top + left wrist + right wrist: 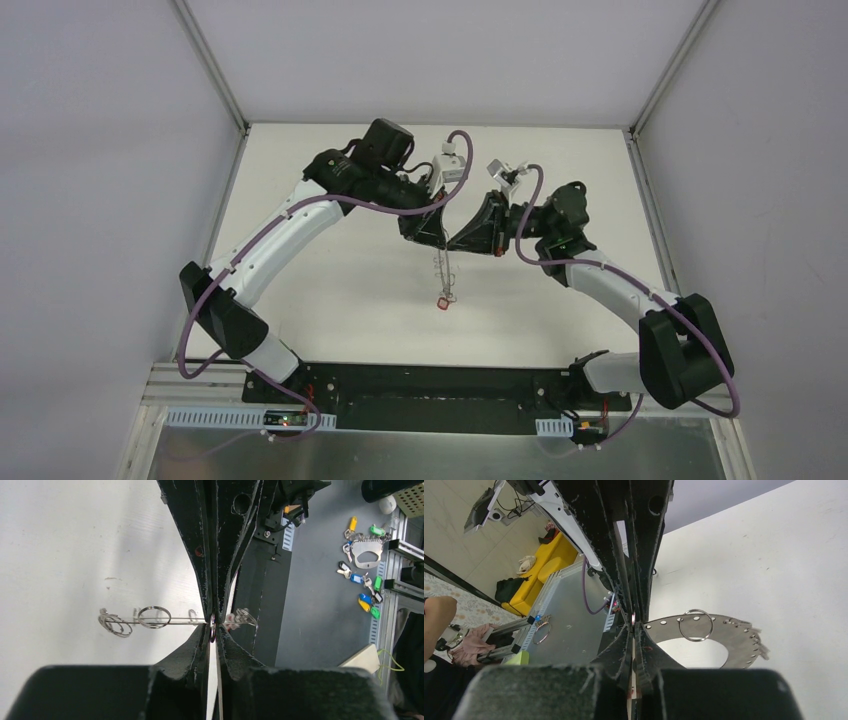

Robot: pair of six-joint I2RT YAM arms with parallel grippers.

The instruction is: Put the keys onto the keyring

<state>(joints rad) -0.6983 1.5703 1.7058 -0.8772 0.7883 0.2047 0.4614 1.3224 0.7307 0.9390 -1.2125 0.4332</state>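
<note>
Nearest the lens in the left wrist view are the left gripper (213,630)'s own black fingers (195,650), pressed together with no gap. What they pinch is the rim of the keyring (734,630), which shows there edge-on as a thin bright line. The right gripper (632,627) is clenched too, biting the same rim at almost the same spot, so the two sets of tips stand against each other. I cannot tell whether either pair of pads has the flat plate itself or one of its small wire loops.

From above, the keyring reads as a thin sliver held on edge over the table (340,300), running from the meeting grippers toward the arm bases. The red-headed key (444,300) sits at its near end. Whether that key hangs from the rim or lies on the table below is too small to judge, and I can pick out no other key there.

The risks, as I judge them:
- Both grips share one point on the rim, so most of the plate sticks out to one side. If either hand lets go to fetch a key, the plate may pivot in the remaining pinch or slide out.
- The tips are crowded — any sideways correction could knock finger against finger and jolt the ring.
- A wire loop (696,611) is thin and springy. Pulled unevenly, it could snap free of the pads or twist the plate.
- A swinging red key would add to the wobble.
</note>
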